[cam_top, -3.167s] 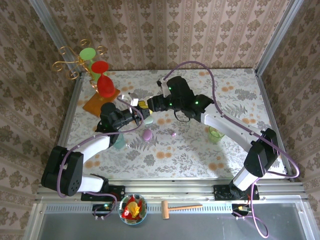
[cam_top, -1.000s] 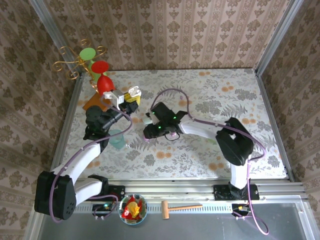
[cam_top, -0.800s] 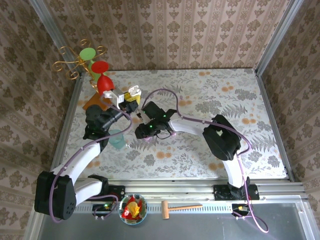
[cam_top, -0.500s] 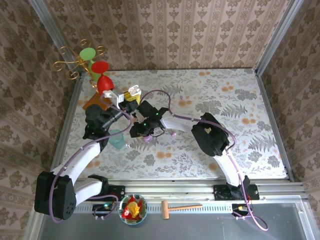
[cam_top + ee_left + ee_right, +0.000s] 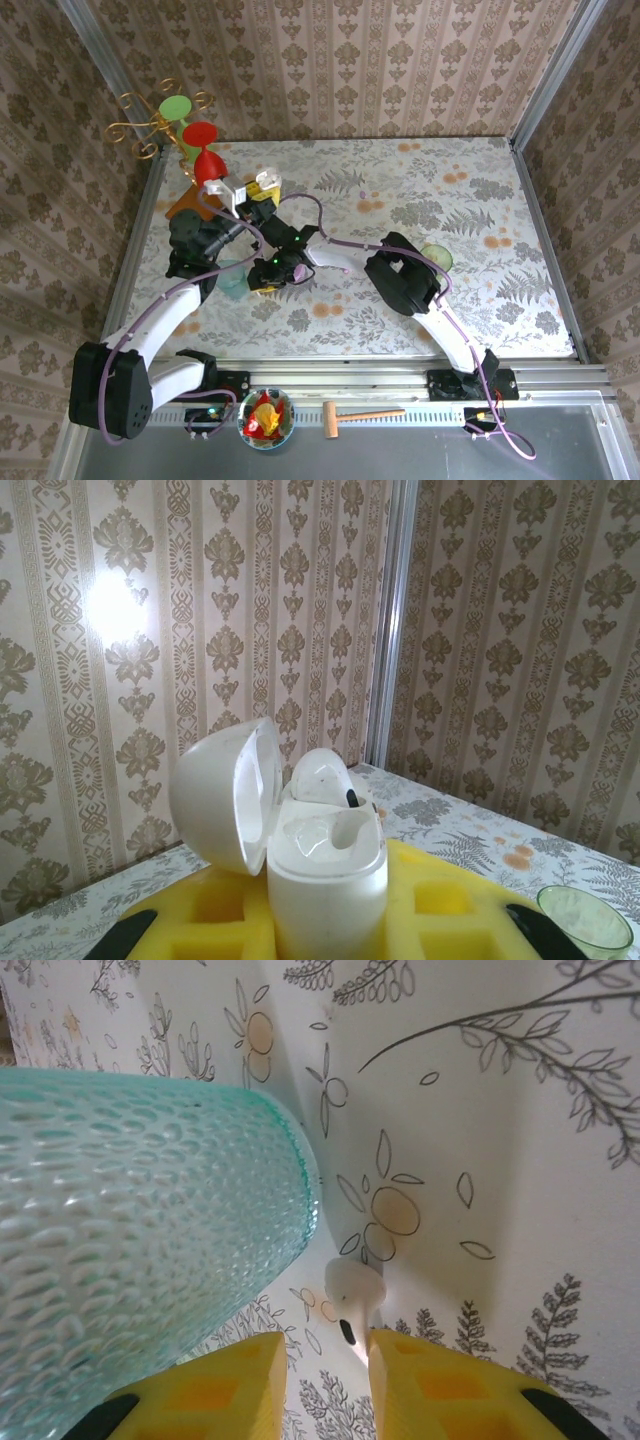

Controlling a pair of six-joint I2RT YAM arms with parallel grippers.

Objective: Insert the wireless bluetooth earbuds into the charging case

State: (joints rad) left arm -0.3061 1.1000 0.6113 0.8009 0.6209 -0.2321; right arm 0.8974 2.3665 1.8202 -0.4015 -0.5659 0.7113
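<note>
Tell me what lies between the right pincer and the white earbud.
Nothing: in the right wrist view the earbud lies on bare tablecloth right at the right pincer's fingertips, its stem pointing into their gap.

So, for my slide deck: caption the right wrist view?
Right gripper fingertips flank a white earbud beside a teal cup.
</note>
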